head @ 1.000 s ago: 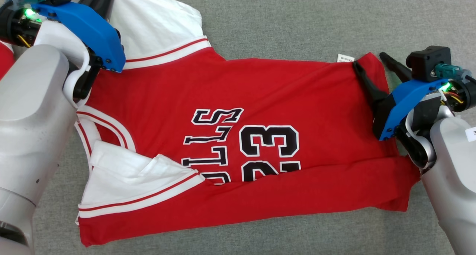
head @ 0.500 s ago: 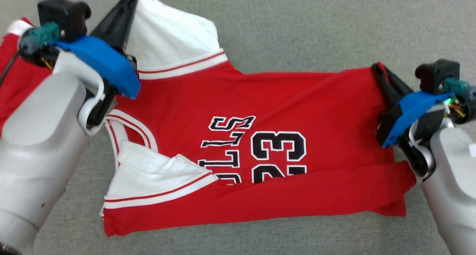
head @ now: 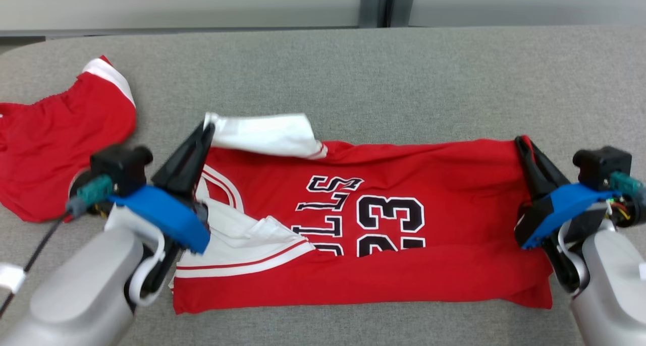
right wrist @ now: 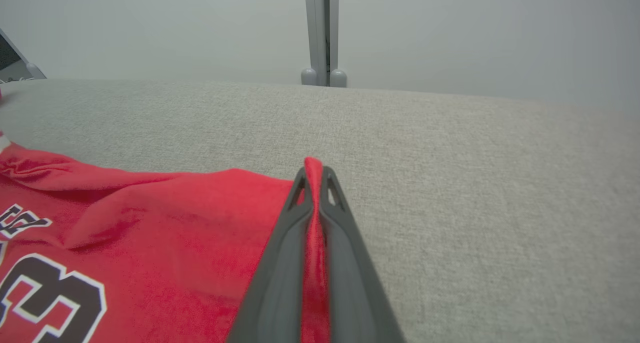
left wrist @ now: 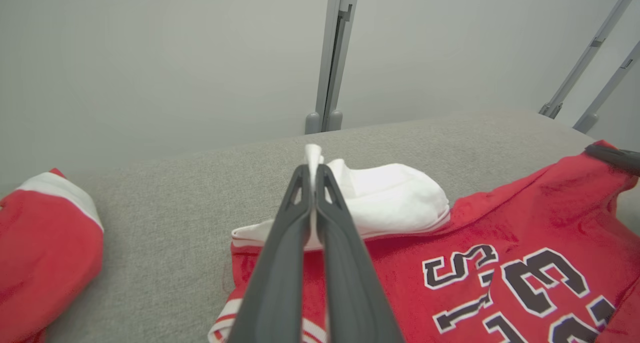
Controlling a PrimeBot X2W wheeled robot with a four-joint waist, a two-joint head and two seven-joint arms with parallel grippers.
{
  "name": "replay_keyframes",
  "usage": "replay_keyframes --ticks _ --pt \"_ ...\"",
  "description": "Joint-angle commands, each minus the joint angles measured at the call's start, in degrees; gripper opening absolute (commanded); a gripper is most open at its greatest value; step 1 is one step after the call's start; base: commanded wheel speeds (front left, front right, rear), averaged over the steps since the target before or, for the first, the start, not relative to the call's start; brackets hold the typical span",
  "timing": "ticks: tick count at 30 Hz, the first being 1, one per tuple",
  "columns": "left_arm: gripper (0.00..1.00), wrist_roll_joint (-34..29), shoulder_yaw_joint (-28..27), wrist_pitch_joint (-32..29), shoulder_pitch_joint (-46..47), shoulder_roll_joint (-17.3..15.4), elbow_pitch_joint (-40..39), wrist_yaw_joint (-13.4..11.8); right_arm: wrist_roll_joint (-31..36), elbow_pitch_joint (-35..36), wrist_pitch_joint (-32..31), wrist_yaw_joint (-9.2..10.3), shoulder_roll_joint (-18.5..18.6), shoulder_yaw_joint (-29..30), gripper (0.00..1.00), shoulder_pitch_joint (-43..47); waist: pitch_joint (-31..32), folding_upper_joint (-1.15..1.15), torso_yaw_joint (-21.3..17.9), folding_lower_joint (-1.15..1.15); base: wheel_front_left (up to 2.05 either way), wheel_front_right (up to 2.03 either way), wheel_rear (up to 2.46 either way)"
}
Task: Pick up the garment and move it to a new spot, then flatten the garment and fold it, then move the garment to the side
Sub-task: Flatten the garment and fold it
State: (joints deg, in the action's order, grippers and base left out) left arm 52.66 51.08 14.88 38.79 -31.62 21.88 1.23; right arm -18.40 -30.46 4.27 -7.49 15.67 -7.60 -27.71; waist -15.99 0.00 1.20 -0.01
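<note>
The red shirt [head: 454, 184] is lying across the middle of the grey table [head: 353, 73]. It is stretched sideways, with its neck end pointing to the robot's left and its bottom end pointing to the robot's right. The black numbers [head: 391, 217] are facing up. A long red fold along the near edge is covering the low part of them (so only their tops are showing in the head view).

The left gripper [head: 207, 129] is reaching over the neck end. Its two dark fingers are pressing tight together, and they are pinching the tip of the white sleeve [head: 267, 136] at the far left corner of the shirt. A little bit of white cloth is poking out past the fingertips in the left wrist view. The sleeve is curling over and looking puffy, not flat.

The right gripper [head: 521, 141] is working at the other end. Its fingers are squeezing together too, and they are holding the far right corner of the shirt, with a strip of red cloth sitting between them. The cloth is rising a little towards that pinched corner.

A second white sleeve [head: 242, 235] is lying bunched up on the near left part of the shirt.

Another red cloth [head: 50, 149] with a white stripe is lying on the table off to the robot's left, apart from the shirt. A pale wall is standing behind the table, with a grey post [head: 376, 3] in it.
</note>
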Motion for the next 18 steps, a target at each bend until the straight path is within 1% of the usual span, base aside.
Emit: replay_keyframes --ticks 1,5,8,14,17,18 --pt "0.0 0.23 -0.38 0.29 -2.27 -0.89 -1.79 -1.18 0.63 0.71 0.7 -0.01 -0.29 0.41 0.0 1.73 0.58 0.0 0.0 0.01 0.0 0.0 0.0" --pt "0.0 0.91 -1.18 0.32 -8.57 -1.85 -6.39 -3.64 0.96 2.59 2.07 -0.01 -1.19 1.79 0.0 5.52 1.87 0.0 0.51 0.01 0.0 0.0 0.0" --pt "0.0 1.26 -1.23 0.34 -12.21 -1.89 -8.63 -4.87 1.15 3.93 2.89 -0.01 -1.81 3.0 0.0 8.43 2.69 0.0 1.06 0.01 0.0 0.0 0.0" --pt "0.0 1.03 -1.64 0.37 -17.53 -1.92 -10.27 -6.65 2.1 7.85 4.5 -0.01 -3.48 5.55 0.0 14.57 4.08 0.0 1.9 0.01 0.0 0.0 0.0" --pt "0.0 1.42 -2.14 0.37 -19.5 -1.07 -10.43 -6.9 1.98 9.65 4.53 -0.01 -4.46 6.96 0.0 17.25 4.6 0.0 2.02 0.01 0.0 0.0 0.0" --pt "0.0 1.39 -2.64 0.37 -19.88 -0.73 -10.5 -7.21 2.12 10.35 4.74 -0.01 -4.72 7.41 0.37 18.01 4.72 0.0 2.08 0.01 0.0 0.0 0.0"
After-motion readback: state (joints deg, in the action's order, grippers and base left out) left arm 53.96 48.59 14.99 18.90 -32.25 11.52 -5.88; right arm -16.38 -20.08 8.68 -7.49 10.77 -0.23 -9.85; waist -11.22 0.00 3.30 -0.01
